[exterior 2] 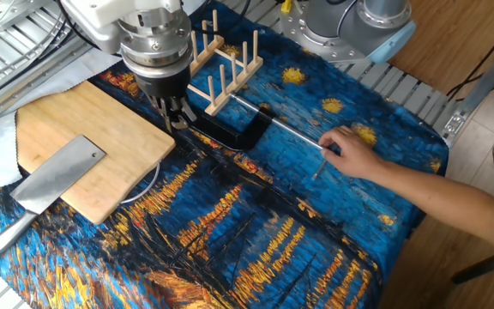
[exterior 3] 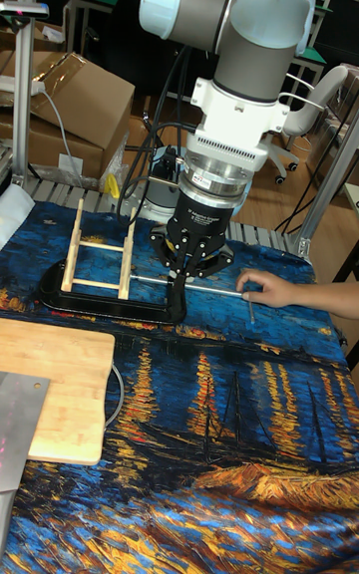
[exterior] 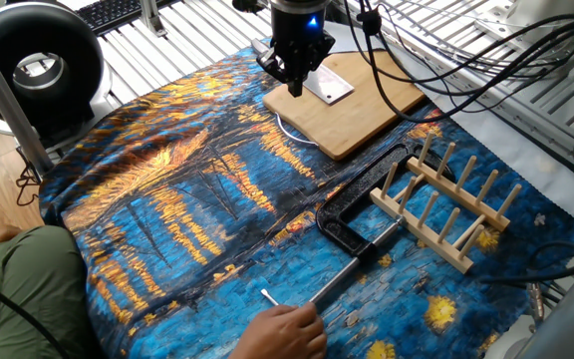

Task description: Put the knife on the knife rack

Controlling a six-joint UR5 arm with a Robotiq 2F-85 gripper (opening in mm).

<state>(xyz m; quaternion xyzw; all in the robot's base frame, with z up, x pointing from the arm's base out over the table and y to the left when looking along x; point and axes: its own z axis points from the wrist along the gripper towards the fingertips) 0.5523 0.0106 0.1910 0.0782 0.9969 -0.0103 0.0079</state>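
- One fixed view: the gripper (exterior: 295,80) is seen hanging above the near edge of the cutting board (exterior: 367,105), empty; whether its fingers are wide or narrow cannot be told here. Only part of the knife (exterior: 329,88) is seen, flat on the board behind the gripper. The knife rack (exterior: 448,207) is stood well apart, beside the black clamp (exterior: 352,231).
- The other fixed view: the knife (exterior 2: 57,176) is laid across the board's corner, its handle (exterior 2: 9,232) projecting onto the cloth. The gripper (exterior 2: 177,118) is held empty, fingers shut. The handle is judged the better grasp point, since the blade is flat and thin.
- Tall fixed view: nothing is held by the gripper (exterior 3: 184,264). A person's hand (exterior 3: 271,289) is rested at the clamp's rod, so a path clear of it is advised.
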